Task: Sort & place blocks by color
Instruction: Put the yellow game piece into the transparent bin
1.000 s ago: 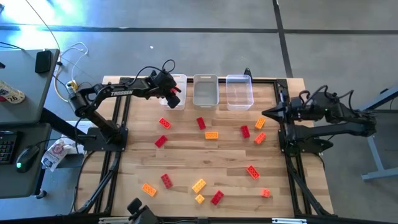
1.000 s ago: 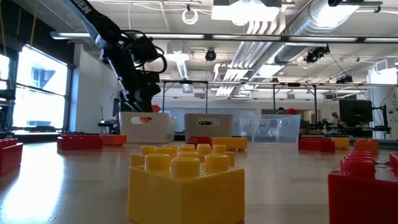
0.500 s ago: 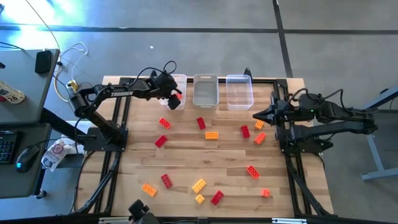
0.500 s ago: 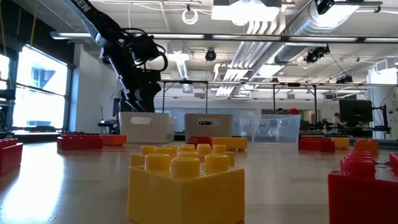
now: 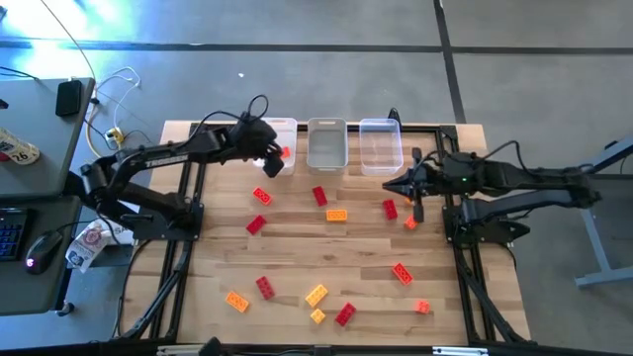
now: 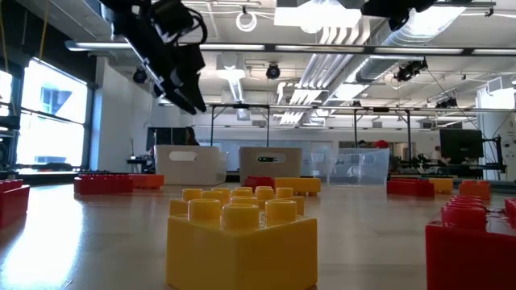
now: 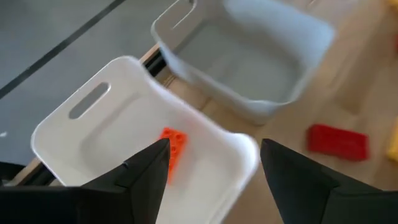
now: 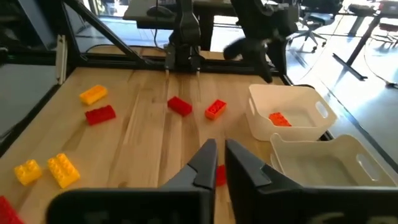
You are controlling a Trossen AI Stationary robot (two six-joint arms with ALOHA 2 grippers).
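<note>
Orange-red block [image 7: 172,144] inside white bin [image 7: 93,134], left end effector [image 7: 211,171] released above, right end effector [image 8: 219,163] nearly clenched, empty.

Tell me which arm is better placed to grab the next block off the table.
Probably the right. Its hand is above a red block and orange ones, while the left hand, open and empty, is by the white bin holding one orange block.

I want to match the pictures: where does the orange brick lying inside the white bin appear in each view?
High view: the orange brick lies in the leftmost white bin, beside the left gripper.
Low view: not visible; the bin wall hides it.
Left wrist view: inside the near bin, between the open fingers.
Right wrist view: in the farthest bin.
Shared landmark: that white bin.
</note>
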